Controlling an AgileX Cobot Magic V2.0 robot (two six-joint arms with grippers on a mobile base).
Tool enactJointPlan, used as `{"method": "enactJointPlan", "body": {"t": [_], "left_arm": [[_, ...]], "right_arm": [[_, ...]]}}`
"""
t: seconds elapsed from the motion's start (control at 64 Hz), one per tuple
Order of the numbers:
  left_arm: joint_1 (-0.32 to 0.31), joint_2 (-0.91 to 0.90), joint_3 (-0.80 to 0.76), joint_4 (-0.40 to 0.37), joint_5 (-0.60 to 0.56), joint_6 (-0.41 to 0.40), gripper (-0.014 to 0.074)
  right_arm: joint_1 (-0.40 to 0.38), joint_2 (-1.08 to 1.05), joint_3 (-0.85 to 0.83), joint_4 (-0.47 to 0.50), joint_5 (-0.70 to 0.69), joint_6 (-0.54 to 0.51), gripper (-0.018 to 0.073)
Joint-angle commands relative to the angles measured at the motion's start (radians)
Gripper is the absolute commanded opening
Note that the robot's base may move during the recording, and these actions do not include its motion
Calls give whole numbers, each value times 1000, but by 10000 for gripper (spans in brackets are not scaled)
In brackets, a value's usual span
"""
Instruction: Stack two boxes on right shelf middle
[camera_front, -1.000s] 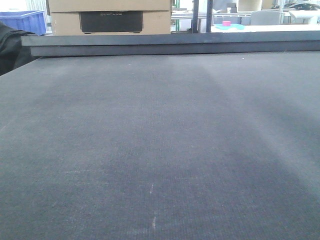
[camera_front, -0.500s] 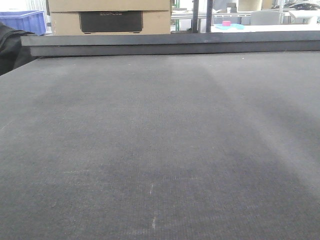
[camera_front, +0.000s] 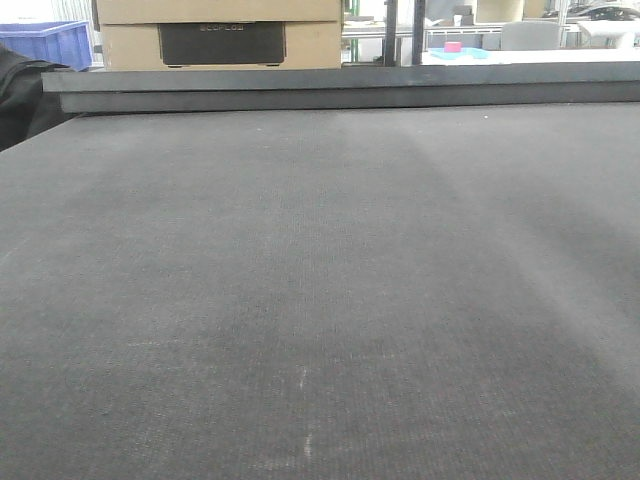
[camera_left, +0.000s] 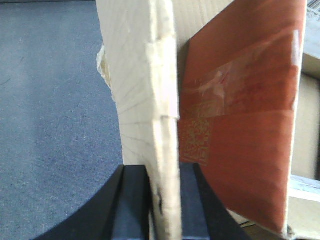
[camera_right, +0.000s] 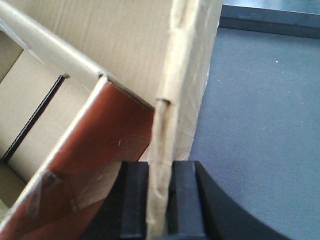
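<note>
While left gripper (camera_left: 164, 200) clamps a box (camera_left: 135, 90) wall edge, right gripper (camera_right: 160, 200) is closed on another cardboard edge; grey counter (camera_left: 50, 125) alongside.

my left gripper (camera_left: 163, 172): two flat black fingers (camera_left: 135, 200), smooth and dull, with square tips | below them my black base curves out wide and round | my right gripper (camera_right: 160, 167): looks the same, two flat black fingers (camera_right: 184, 200), one round black shoulder
</note>
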Motion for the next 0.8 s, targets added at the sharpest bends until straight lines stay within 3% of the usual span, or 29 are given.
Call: {"method": "enactJointPlan", "body": {"t": [0.0, 0.781], "left_arm": [[5, -13, -17, -8, -61, 2, -111], [5, -11, -17, -8, -61, 2, -111]], "right_arm": [[-7, -15, -12, 20, -31, -14, -155], [-7, -10, -12, 20, -34, -14, -155]]}}
